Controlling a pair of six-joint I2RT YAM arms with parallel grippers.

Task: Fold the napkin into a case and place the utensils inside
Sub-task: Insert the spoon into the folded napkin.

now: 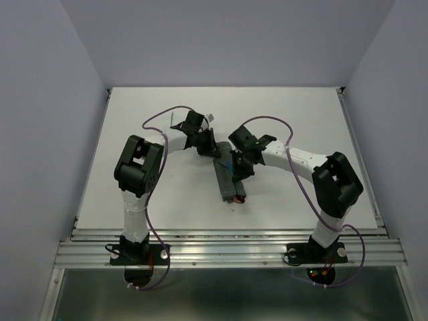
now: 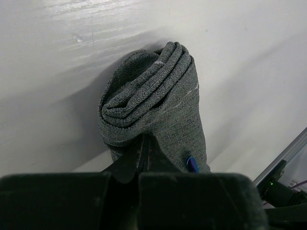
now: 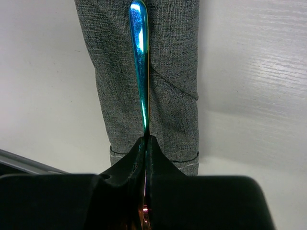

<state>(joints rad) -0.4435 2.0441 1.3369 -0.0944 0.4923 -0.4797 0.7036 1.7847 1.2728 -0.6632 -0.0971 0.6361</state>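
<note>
The case [image 1: 226,184] was a dark grey cloth folded into a long, narrow strip with a fine woven texture and a pale stitched seam along one end. It lay flat on the white worktop [image 1: 301,134] near the middle, between the two arms, running from the far side towards the near edge. In the left wrist view one end showed as several stacked, rounded layers of fabric.

The left pincer [image 2: 145,141] was at the far end of the case, its fingers closed together with their tips pressed against the cloth. Whether a fold was caught between them could not be told. Just beside those tips, on the right in that view, the small bluish-purple tip of the slim utensil [image 2: 192,164] showed against the fabric.

The right pincer [image 3: 147,140] was closed on the spoon [image 3: 140,57], gripping it low on the thin teal handle. The handle reached straight out from the fingertips, along the length of the case and over its middle, with its rounded end lying above the cloth. A reddish glint showed between the fingers behind the grip. In the overhead view this pincer hung over the right side of the case, about halfway along it.
</note>
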